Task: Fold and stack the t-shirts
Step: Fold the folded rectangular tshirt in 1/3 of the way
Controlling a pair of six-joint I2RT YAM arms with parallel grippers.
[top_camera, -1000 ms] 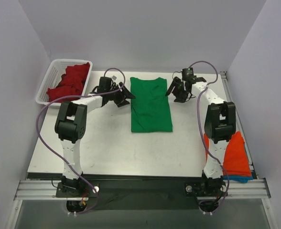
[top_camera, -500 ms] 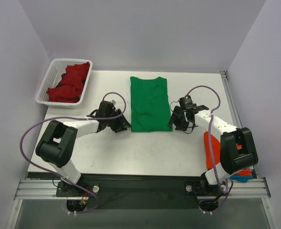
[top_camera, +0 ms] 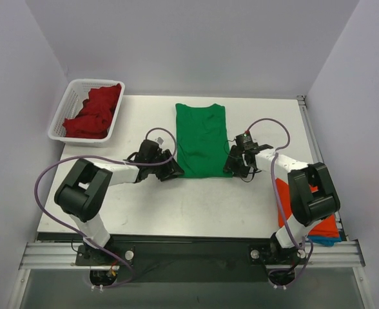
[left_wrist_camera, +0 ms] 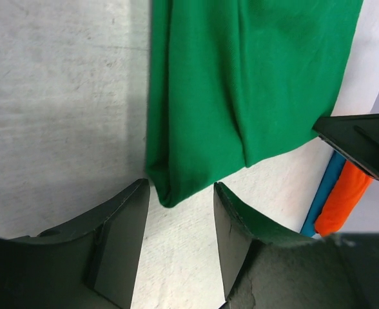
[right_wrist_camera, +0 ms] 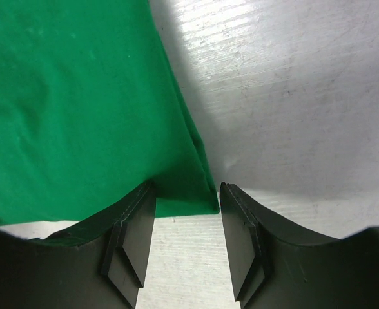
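Observation:
A bright green t-shirt (top_camera: 202, 138), folded into a long strip, lies flat mid-table with its hem toward the arms. My left gripper (top_camera: 171, 171) is low at the near left corner. In the left wrist view that rolled corner (left_wrist_camera: 167, 193) sits just between the tips of the open left gripper (left_wrist_camera: 180, 193), unpinched. My right gripper (top_camera: 234, 166) is at the near right corner. In the right wrist view the green t-shirt (right_wrist_camera: 80, 109) ends between the jaws of the open right gripper (right_wrist_camera: 187, 193). A dark red t-shirt (top_camera: 96, 109) fills the basket. An orange t-shirt (top_camera: 321, 222) lies on a blue one (top_camera: 325, 241).
The white slotted basket (top_camera: 57, 125) stands at the back left corner. The orange and blue pile is at the table's near right edge, partly behind the right arm. Pale grey walls close in both sides. Bare tabletop (top_camera: 196, 206) lies between the green shirt and the arm bases.
Both arms have come from the green shirt's far end down its sides to its near corners. Both pairs of jaws stand narrower than a second ago.

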